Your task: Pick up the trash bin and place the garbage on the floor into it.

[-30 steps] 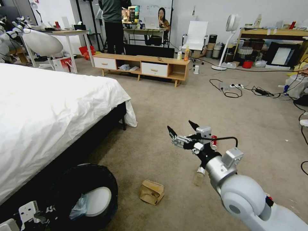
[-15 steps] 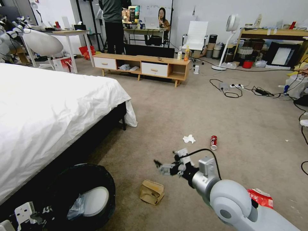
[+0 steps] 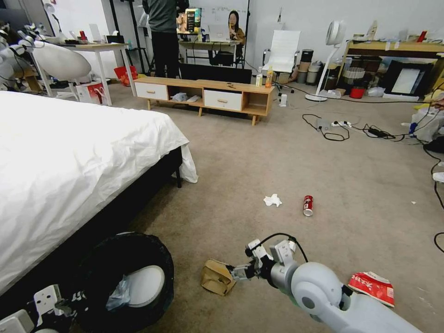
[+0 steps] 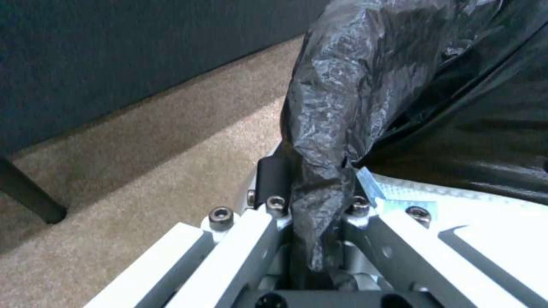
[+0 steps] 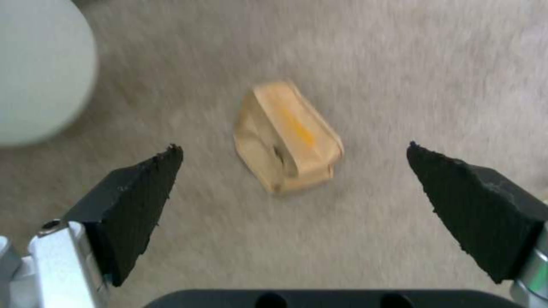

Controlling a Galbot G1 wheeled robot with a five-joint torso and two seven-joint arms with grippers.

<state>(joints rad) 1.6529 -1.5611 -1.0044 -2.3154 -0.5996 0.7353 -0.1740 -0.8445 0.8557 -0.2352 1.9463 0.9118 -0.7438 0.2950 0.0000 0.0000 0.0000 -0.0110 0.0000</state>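
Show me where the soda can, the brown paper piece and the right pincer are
Soda can (image 3: 308, 205): head view, middle of its red side.
Brown paper piece (image 5: 288, 139): right wrist view, its folded centre.
Right pincer (image 5: 294, 171): right wrist view, midway between the open fingertips.

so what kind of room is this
Probably a mock bedroom set up inside a lab or office: a bed with a white sheet and a low TV cabinet on carpet, with desks and loose cables behind.

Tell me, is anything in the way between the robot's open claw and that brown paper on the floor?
No, nothing visible. The right gripper hangs open right over the brown paper, with just bare carpet around it. The left gripper holds the trash bin by its bag.
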